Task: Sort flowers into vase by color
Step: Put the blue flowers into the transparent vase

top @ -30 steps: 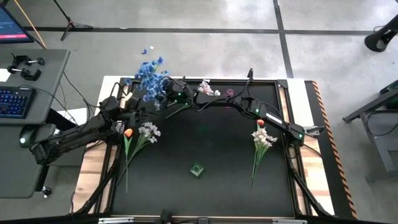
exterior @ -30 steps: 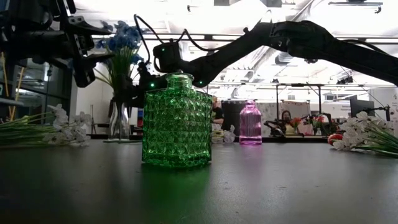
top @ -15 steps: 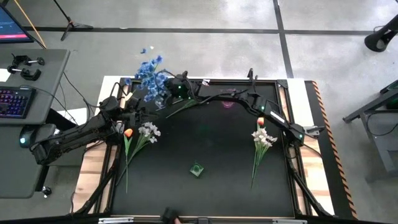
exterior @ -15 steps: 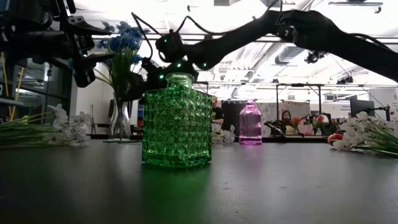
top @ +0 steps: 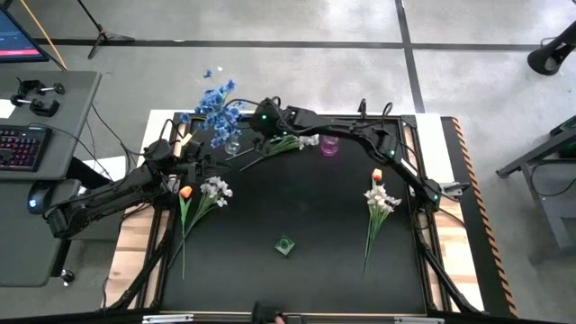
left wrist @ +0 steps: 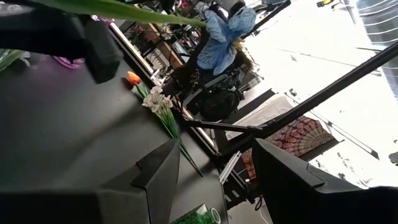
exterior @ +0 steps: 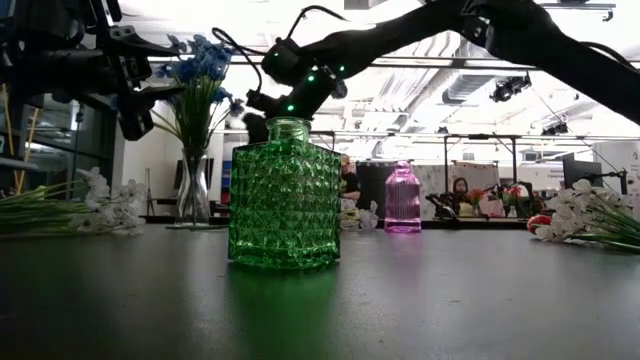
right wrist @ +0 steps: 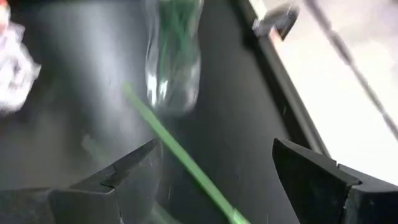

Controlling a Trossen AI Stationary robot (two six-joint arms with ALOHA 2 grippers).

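Blue flowers (top: 216, 106) (exterior: 200, 65) stand with their stems in a clear vase (top: 232, 142) (right wrist: 173, 62) near the table's far left corner. My right gripper (top: 262, 121) (right wrist: 214, 146) hangs open above the table just right of that vase. A white-pink flower (top: 301, 141) lies flat below it, and its green stem (right wrist: 180, 158) shows between the fingers, apart from them. My left gripper (top: 198, 149) (left wrist: 216, 146) waits open left of the clear vase, holding nothing.
A pink vase (top: 329, 146) (exterior: 402, 198) stands at the far middle and a green vase (top: 285, 245) (exterior: 285, 195) at the near middle. Orange tulips and white flowers lie in one pile on the left (top: 205, 191) and another on the right (top: 380, 196).
My right gripper has risen from table height beside the clear vase and moved toward the table's far edge. Its arm has swung back with it, uncovering the white-pink flower on the table. My left arm has kept still.
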